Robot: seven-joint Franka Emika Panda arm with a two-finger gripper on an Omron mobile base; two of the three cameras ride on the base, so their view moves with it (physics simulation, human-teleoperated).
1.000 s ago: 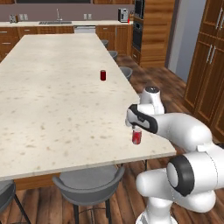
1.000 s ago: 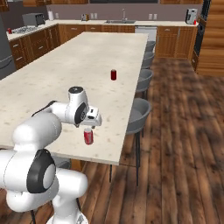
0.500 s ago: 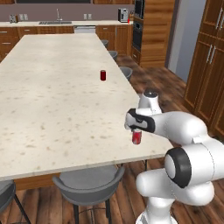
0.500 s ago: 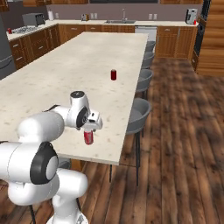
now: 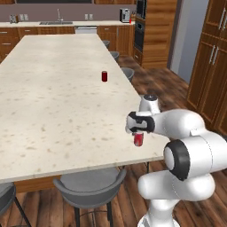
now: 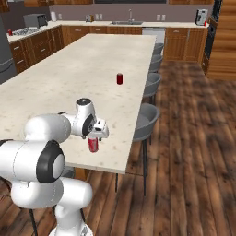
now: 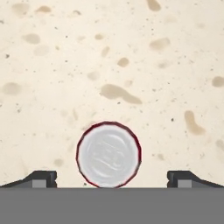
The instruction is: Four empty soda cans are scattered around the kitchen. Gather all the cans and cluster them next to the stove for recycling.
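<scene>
A red soda can (image 5: 138,140) stands upright near the front right corner of the pale island counter (image 5: 57,102). My gripper (image 5: 138,132) hangs straight over it, open. In the hand view the can's silvery top (image 7: 108,154) lies between the two fingertips (image 7: 41,178), with a gap on each side. The right base view shows the same can (image 6: 93,145) under the gripper (image 6: 95,137). A second can (image 5: 104,76) stands farther up the island, near its right edge (image 6: 120,79). The stove (image 6: 22,31) sits on the far left back counter.
Grey stools (image 6: 146,120) line the island's right side and another (image 5: 88,188) sits at its front edge. A sink (image 5: 53,22) and a coffee machine (image 5: 125,15) are on the back counter. Wooden cabinets (image 5: 213,66) stand to the right.
The hand has come down a little over the near can and the arm's elbow has shifted. The jaws have stayed wide. Neither can has moved.
</scene>
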